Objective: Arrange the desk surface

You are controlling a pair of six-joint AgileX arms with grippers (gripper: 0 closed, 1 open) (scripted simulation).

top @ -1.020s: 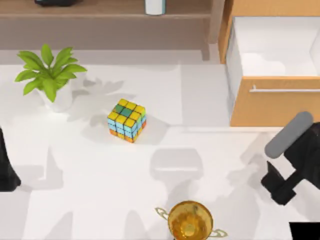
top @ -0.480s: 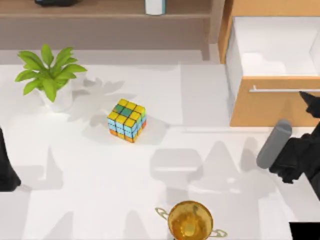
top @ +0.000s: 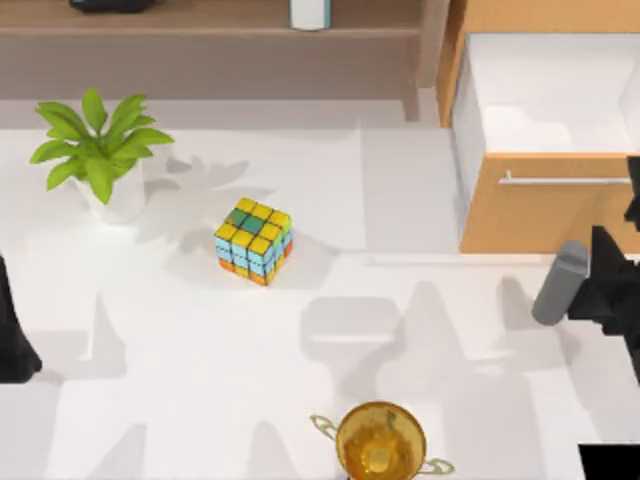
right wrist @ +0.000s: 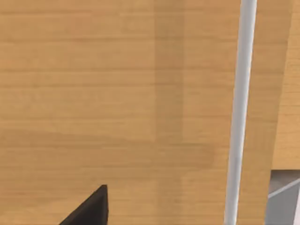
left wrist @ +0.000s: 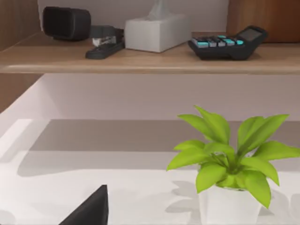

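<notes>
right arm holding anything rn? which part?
Apparently not: the right tool, at the top view's right edge below the drawer, seems to grip nothing. The fingers themselves can't be made out.

The table [top: 200, 340] is a broad, flat, smooth white top spreading across most of the top view. It lies level, crossed by soft grey shadows, and reaches the view's left and bottom edges.

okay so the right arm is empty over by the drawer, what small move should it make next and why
Probably move the empty right gripper a little toward the drawer's handle. The right gripper is just in front of the drawer's wooden face, near the handle, below the rim. The left arm stays parked at the table's left edge.
</notes>
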